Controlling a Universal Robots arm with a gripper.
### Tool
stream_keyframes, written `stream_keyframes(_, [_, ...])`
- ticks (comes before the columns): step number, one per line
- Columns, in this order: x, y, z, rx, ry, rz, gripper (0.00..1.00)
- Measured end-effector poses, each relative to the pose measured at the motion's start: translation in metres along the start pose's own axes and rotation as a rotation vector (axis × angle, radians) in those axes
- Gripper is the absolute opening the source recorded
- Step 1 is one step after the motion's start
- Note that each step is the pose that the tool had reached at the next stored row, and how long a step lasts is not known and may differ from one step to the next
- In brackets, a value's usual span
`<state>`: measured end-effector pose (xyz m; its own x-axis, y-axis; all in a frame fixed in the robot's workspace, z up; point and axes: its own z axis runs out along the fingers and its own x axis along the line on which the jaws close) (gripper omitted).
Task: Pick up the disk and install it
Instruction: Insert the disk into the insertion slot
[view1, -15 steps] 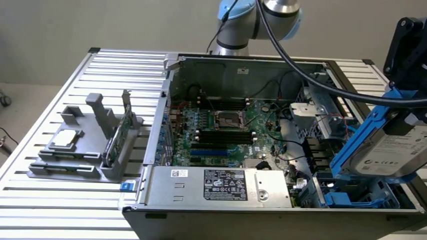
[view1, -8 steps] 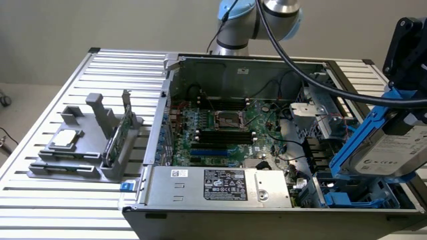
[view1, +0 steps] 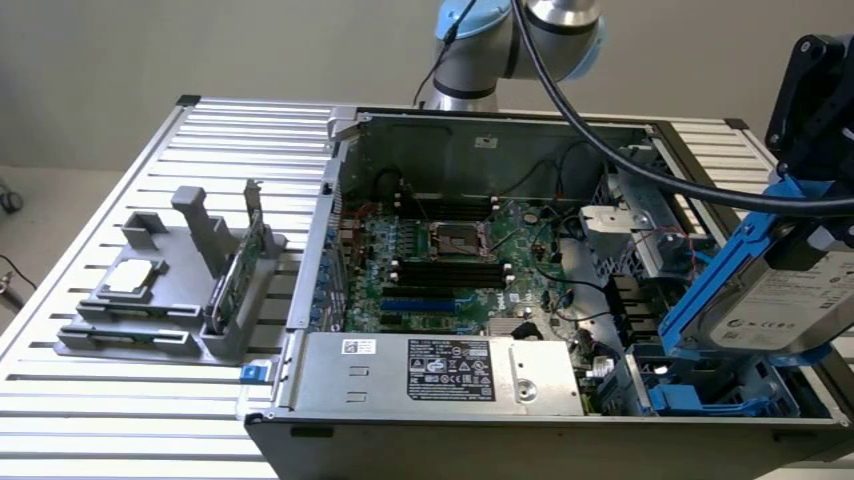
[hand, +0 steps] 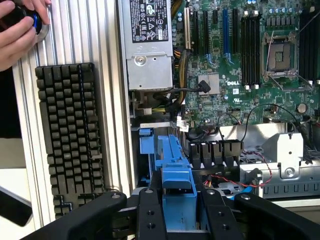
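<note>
**Over the drive bay (view1: 707, 398), the disk (view1: 787, 305) is held in the gripper (view1: 805, 235)**

At four o'clock from the CPU socket (view1: 454, 238) in the exterior view, the disk is carried tilted, not seated in the open computer case (view1: 467, 130). Its pale label is turned to the camera, and its blue bracket (view1: 714, 270) runs along the edge at nine o'clock. The disk is clamped between the black fingers (hand: 150, 215), which are closed on it from both sides. In the wrist view the end of the bracket is seen between them.

The blue-lined drive bay lies just under the disk, at its six o'clock. The motherboard (view1: 441, 265) is seen at nine o'clock from the disk and the power supply (view1: 441, 370) at eight o'clock.

Farther out at nine o'clock, a grey fixture (view1: 174, 300) is set on the slatted aluminium table (view1: 107, 200). A green circuit card (view1: 243, 265) is stood upright in it and a small square chip (view1: 131, 277) is laid on it.

In the wrist view a black keyboard (hand: 70, 135) is laid on the table beside the case. A person's hand (hand: 17, 30) is closed round a dark round object near the keyboard's end.
</note>
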<state>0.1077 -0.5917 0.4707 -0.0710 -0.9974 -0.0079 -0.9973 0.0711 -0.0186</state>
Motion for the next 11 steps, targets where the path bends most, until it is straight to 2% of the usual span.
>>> stream_keyframes(5, [0.0002, 0.0029, 0.0002, 0.0014, -0.0001, -0.001, 0.33])
stream_keyframes(11, [0.0004, 0.0055, 0.0018, 0.0012, -0.0022, -0.041, 0.33])
